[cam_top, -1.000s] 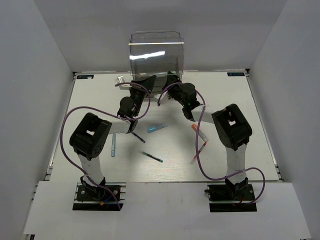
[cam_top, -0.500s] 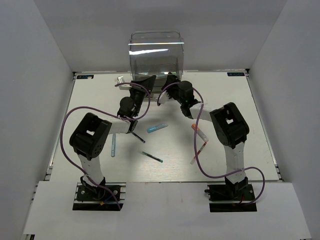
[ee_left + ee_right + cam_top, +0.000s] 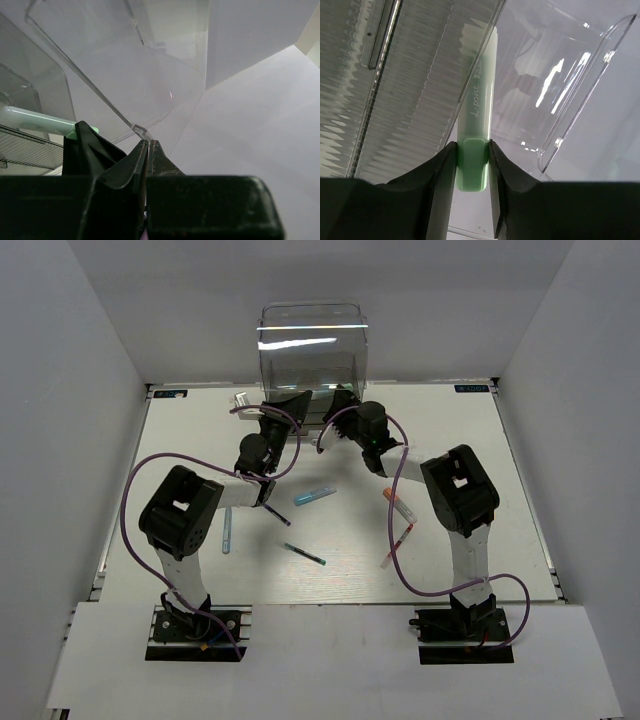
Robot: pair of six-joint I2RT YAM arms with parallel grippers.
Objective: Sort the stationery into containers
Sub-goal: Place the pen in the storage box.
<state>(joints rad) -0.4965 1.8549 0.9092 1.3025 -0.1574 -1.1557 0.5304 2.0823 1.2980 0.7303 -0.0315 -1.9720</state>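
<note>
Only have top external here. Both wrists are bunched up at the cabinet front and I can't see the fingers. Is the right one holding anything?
Observer: Yes, the right gripper is shut on a mint green marker, clamped near one end.
Operator: Where's the free end?
Observer: It lies along the rim of a clear drawer. I can't tell whether it is inside yet.
Operator: And the left?
Observer: The left gripper is closed, with a thin clear drawer lip pinched at its tips.
</note>
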